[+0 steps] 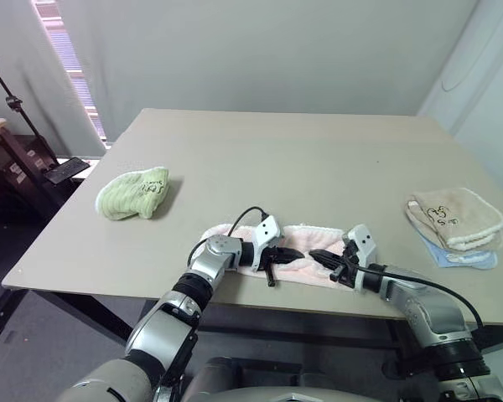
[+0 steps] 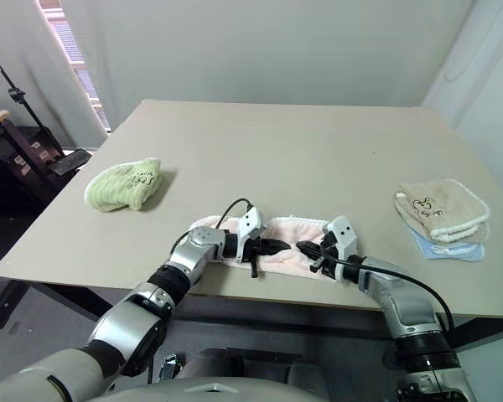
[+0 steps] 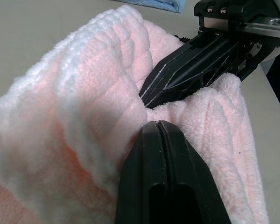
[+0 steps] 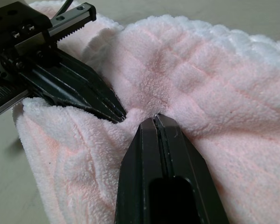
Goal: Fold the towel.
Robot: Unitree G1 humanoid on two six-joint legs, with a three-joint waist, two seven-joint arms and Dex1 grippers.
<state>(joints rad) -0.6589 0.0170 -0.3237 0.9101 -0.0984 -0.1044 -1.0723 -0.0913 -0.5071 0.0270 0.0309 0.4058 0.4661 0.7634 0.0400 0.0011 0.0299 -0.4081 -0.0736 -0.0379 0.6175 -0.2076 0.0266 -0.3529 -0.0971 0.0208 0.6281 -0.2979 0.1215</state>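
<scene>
The pale pink towel (image 1: 312, 235) lies folded into a long narrow strip near the front edge of the table (image 1: 302, 159). My left gripper (image 1: 298, 251) reaches in from the left and my right gripper (image 1: 315, 255) from the right, so their tips almost meet over the middle of the strip. In the left wrist view my left gripper (image 3: 156, 124) is shut, its tip pressed into a crease of the towel (image 3: 84, 93), with the right gripper's fingers (image 3: 186, 70) just opposite. In the right wrist view my right gripper (image 4: 157, 116) is shut too, its tip against the cloth (image 4: 214, 74).
A crumpled light green towel (image 1: 134, 194) lies at the table's left. A folded beige towel (image 1: 453, 216) sits on a blue cloth (image 1: 465, 260) at the right edge. A dark stand (image 1: 17, 109) is on the floor left of the table.
</scene>
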